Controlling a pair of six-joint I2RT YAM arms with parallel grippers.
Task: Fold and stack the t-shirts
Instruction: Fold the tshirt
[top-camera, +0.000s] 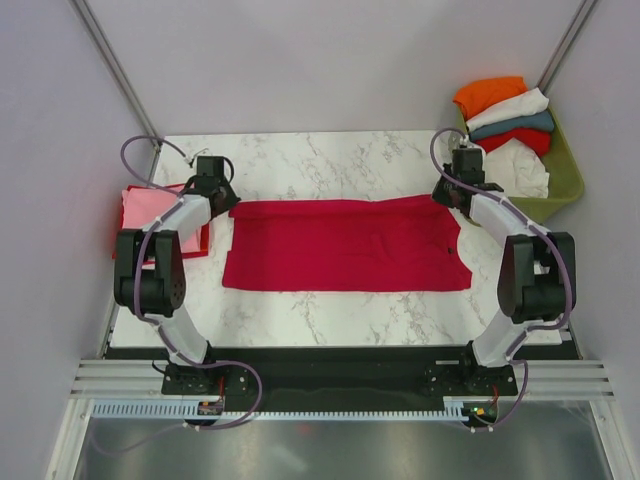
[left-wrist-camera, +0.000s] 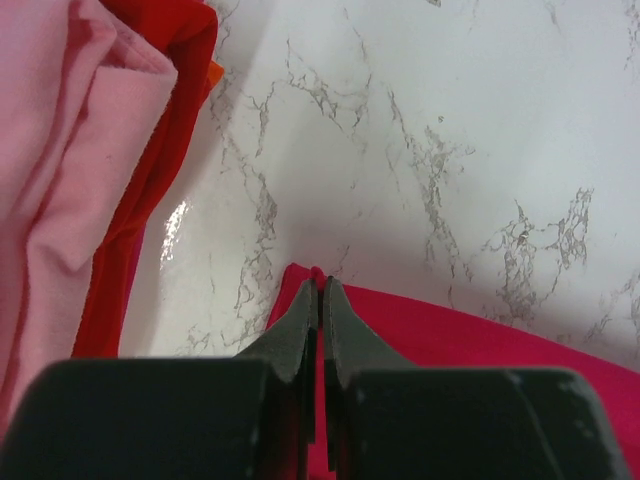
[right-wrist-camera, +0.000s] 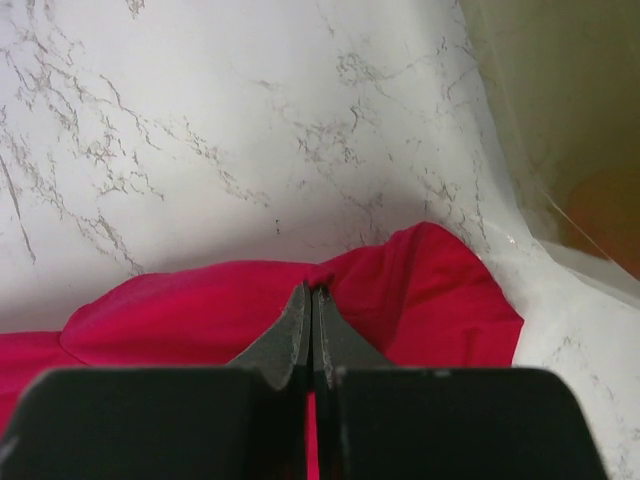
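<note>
ok so the marble table (top-camera: 330, 160) is taking up most of the view, and the crimson t-shirt (top-camera: 345, 255) is lying spread out across the middle of it, long way left to right between the two arms. the green basket (top-camera: 570, 185) is sitting off the far right corner, holding a heap of unfolded shirts, with an orange shirt (top-camera: 488, 95) on top. the done pile is sitting at the left edge, the pink shirt (top-camera: 150, 205) lying on a red one. the left gripper (left-wrist-camera: 320, 285) is pinching the far left corner of the crimson shirt, jaws squeezed together on the cloth, and the right gripper (right-wrist-camera: 311, 292) is doing the same at the far right corner, where the fabric is puckering up around the tips. looks to me like they're starting a fold on this one. i'm guessing the next move is lowering the far edge and letting go of both corners, keeping the two arms level so the cloth isn't skewing.
</note>
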